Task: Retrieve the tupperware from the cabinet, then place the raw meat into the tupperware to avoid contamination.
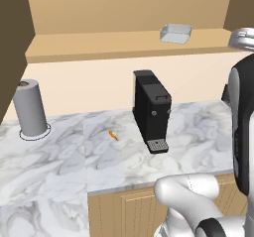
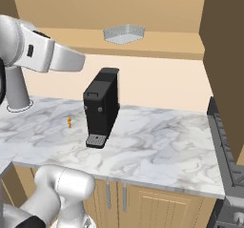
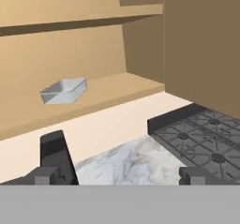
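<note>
Nearest to us, our white arm rises from the base in front of the light wooden lower doors, and in the hand view our gripper (image 3: 120, 175) shows its two dark fingertips set wide apart with nothing between them, so the pincer is open and empty. Beyond that lies the marble counter (image 1: 59, 156). On it, a little left of centre, rests the raw meat (image 1: 113, 135), a tiny orange-red sliver lying bare on the stone, which is why the task wants it boxed. Just to its right stands a black coffee machine (image 1: 151, 111), and well off to the left a grey paper-towel roll (image 1: 30, 108) stands upright on its base. To the far right of the counter we see the dark grates of a stove (image 3: 201, 138). Farther back and higher, the cabinet (image 1: 124, 41) stands open, its tan shelf exposed above the pale wall. The tupperware (image 1: 175, 33), a shallow translucent tray, sits upright on that shelf toward the right, well apart from the meat and from our hand. We judge the first step is still ahead: reaching up to the shelf with jaws ready to take the tray's rim.
</note>
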Motion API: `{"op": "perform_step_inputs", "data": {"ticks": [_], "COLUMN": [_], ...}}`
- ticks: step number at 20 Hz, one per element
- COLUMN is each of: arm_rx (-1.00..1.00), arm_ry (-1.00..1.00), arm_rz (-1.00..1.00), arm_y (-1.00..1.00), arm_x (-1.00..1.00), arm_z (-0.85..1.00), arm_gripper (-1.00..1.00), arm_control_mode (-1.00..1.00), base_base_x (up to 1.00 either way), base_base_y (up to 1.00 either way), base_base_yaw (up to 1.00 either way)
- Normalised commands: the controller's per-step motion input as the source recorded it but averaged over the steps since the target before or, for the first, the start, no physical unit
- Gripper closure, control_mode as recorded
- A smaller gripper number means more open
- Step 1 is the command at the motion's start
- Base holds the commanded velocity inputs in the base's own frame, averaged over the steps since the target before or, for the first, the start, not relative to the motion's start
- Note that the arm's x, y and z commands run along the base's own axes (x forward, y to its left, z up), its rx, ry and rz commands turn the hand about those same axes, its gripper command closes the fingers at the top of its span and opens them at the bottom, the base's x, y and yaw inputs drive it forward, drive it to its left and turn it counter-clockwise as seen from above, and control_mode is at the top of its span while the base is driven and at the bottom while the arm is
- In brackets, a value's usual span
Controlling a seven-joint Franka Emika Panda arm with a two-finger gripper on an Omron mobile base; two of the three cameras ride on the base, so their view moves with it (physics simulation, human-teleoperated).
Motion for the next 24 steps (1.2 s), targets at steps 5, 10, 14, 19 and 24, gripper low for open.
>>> {"op": "perform_step_inputs", "data": {"ticks": [5, 10, 14, 19, 24], "arm_rx": [0.05, 0.04, 0.05, 0.04, 0.01], "arm_ry": [0.0, 0.0, 0.0, 0.0, 0.0], "arm_rz": [0.03, 0.03, 0.02, 0.0, 0.0], "arm_y": [-0.04, 0.0, -0.03, -0.04, 0.0], "arm_x": [0.34, 0.41, 0.53, 0.55, 0.59], "arm_z": [-0.05, -0.09, -0.01, 0.0, -0.05], "arm_gripper": [-1.0, -1.0, -1.0, -1.0, -1.0], "arm_control_mode": [-1.0, -1.0, -1.0, -1.0, -1.0], "base_base_x": [0.0, 0.0, 0.0, 0.0, 0.0], "base_base_y": [0.0, 0.0, 0.0, 0.0, 0.0], "base_base_yaw": [0.0, 0.0, 0.0, 0.0, 0.0]}}
